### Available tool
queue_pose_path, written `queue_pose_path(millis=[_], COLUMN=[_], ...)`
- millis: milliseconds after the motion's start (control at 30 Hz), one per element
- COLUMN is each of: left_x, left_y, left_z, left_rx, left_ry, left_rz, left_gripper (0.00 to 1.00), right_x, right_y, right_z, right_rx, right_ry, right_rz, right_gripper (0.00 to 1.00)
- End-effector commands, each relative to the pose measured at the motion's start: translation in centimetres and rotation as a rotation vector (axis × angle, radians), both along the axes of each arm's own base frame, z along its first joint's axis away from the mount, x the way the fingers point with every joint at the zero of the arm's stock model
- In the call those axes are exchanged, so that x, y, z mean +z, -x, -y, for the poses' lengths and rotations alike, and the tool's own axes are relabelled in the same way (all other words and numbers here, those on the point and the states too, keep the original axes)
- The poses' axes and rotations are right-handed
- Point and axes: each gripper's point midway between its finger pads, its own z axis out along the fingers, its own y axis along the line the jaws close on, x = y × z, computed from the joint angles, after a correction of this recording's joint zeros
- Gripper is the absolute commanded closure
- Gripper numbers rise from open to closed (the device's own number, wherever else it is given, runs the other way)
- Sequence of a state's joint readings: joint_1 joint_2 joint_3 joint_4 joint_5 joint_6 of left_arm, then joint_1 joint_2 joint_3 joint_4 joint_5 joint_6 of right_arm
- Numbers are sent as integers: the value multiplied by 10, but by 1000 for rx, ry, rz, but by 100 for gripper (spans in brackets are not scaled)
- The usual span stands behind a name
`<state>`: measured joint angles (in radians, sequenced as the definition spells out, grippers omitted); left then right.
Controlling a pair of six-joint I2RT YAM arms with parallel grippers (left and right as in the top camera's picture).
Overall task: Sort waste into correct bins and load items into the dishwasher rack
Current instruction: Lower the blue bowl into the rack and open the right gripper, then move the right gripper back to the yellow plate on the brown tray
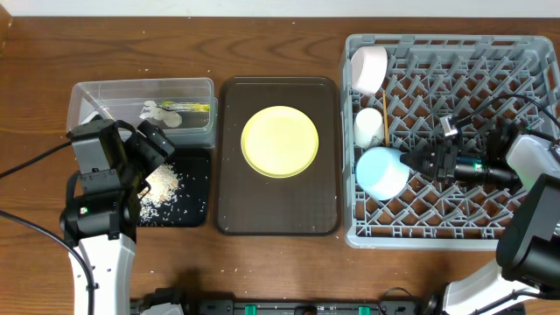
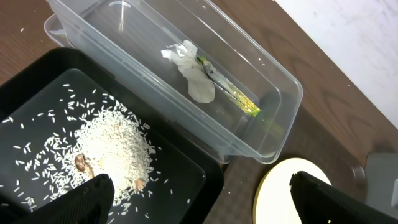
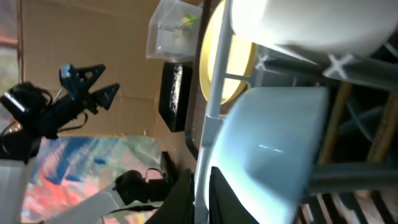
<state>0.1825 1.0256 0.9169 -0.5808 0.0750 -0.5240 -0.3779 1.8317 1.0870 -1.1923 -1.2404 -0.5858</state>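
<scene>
The grey dishwasher rack (image 1: pixel 455 219) at the right holds the white bowl (image 1: pixel 368 67), the cream cup (image 1: pixel 367 125), the chopsticks (image 1: pixel 384 122) and the light blue bowl (image 1: pixel 381 172). My right gripper (image 1: pixel 411 162) is shut on the light blue bowl's rim (image 3: pixel 202 193) inside the rack. The yellow plate (image 1: pixel 279 141) lies on the brown tray. The clear tub (image 1: pixel 144 92) holds the tissue (image 2: pixel 189 68) and the wrapper (image 2: pixel 230 93). The black tray (image 1: pixel 192 206) holds rice (image 2: pixel 112 149). My left gripper (image 2: pixel 199 199) is open and empty above the black tray's edge.
The dark brown serving tray (image 1: pixel 232 201) lies between the bins and the rack. The right arm's cables run across the rack's right half (image 1: pixel 516 105). Bare wooden table (image 1: pixel 44 52) lies at the far left and along the back.
</scene>
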Motion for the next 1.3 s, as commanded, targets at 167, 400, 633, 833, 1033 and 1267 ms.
queue_pose_path(millis=[167, 400, 633, 833, 1033, 1267], left_x=[8, 8, 8, 8, 8, 8], left_y=[-2, -2, -2, -2, -2, -2], left_z=[-3, -3, -3, -3, -3, -3], left_rx=[7, 7, 7, 7, 7, 7], left_ry=[-8, -8, -8, -8, -8, -8], left_rz=[16, 16, 16, 16, 16, 16], left_gripper=[7, 7, 7, 7, 7, 7], right_x=[17, 56, 85, 82, 58, -6], right_y=[-28, -62, -75, -76, -71, -64], right_z=[24, 35, -11, -99, -184, -252], right_rx=[-55, -148, -136, 16, 138, 272], right_ry=[171, 435, 754, 942, 1037, 1060], right_rz=[-87, -34, 152, 367, 532, 575], right_gripper=[93, 93, 91, 85, 78, 73])
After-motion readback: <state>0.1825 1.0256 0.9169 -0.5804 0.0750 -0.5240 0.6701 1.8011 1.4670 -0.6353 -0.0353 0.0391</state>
